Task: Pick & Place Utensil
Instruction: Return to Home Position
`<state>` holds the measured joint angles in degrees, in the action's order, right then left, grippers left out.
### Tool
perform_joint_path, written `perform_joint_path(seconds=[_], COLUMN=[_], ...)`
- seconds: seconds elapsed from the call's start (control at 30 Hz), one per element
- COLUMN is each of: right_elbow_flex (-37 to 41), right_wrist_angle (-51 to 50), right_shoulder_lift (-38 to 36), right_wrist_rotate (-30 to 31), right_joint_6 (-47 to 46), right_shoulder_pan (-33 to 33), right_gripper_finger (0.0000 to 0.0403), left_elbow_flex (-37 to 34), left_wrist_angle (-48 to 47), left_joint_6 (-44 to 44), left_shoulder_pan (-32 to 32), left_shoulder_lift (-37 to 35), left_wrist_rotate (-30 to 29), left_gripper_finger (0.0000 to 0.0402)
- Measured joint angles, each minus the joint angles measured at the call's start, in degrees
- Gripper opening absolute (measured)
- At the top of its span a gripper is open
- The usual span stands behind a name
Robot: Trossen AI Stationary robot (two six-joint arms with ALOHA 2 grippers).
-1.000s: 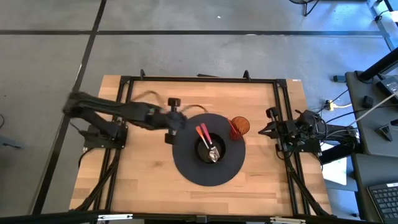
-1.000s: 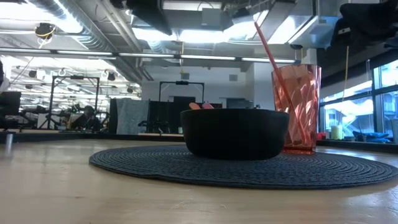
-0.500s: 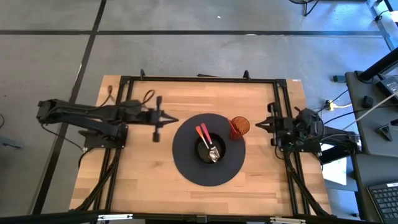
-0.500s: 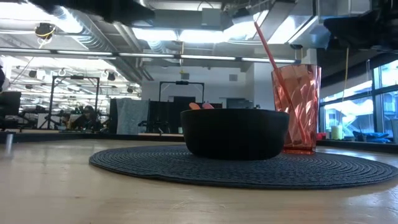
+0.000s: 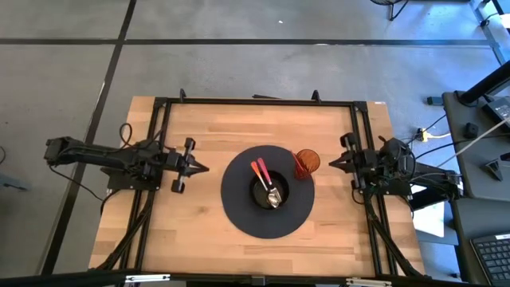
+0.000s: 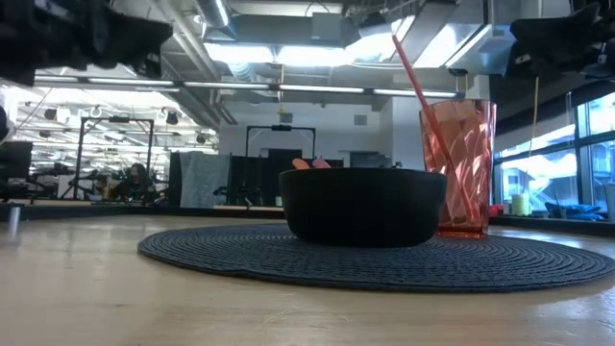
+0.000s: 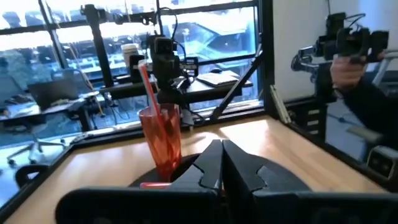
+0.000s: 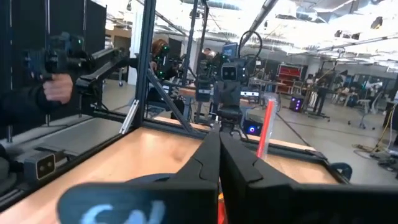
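Read from above as a clock face, the left gripper (image 5: 203, 167) hovers off the mat's 9 o'clock side, clear of the mat, and points toward 3 o'clock. Its own wrist camera shows the two dark fingers (image 7: 213, 167) clenched together on nothing.

The round black mat (image 5: 237, 214) lies at the middle of the wooden table (image 5: 191, 239). The black bowl (image 6: 362, 206) sits at the mat's centre. The pink fork (image 5: 256, 169) and the orange spoon (image 5: 264, 172) rest side by side in the bowl, their handles leaning out toward 11 o'clock.

At the mat's 2 o'clock rim, just beside the bowl, stands the translucent reddish cup (image 6: 458, 169). The orange straw (image 6: 411, 69) leans out of it.

The right gripper (image 5: 333, 163) waits at the table's 3 o'clock edge, well apart from the cup. Its fingers (image 8: 208, 157) are likewise pressed closed and empty.
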<state>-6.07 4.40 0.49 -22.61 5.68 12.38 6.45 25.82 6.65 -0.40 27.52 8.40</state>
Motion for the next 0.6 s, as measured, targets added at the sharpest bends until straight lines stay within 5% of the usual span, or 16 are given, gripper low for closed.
perform_joint_path(seconds=[0.6], right_elbow_flex=[0.8], right_wrist_angle=[0.9], right_shoulder_lift=[0.0], right_wrist_rotate=[0.0], right_joint_6=[-4.6], right_shoulder_pan=[0.0], right_gripper_finger=[0.0002], left_elbow_flex=[-2.8], left_wrist_angle=[-22.8], left_joint_6=[-3.6], left_shoulder_pan=[-3.6], left_shoulder_lift=[-22.3], left_wrist_rotate=[-3.8], left_gripper_finger=[0.0001])
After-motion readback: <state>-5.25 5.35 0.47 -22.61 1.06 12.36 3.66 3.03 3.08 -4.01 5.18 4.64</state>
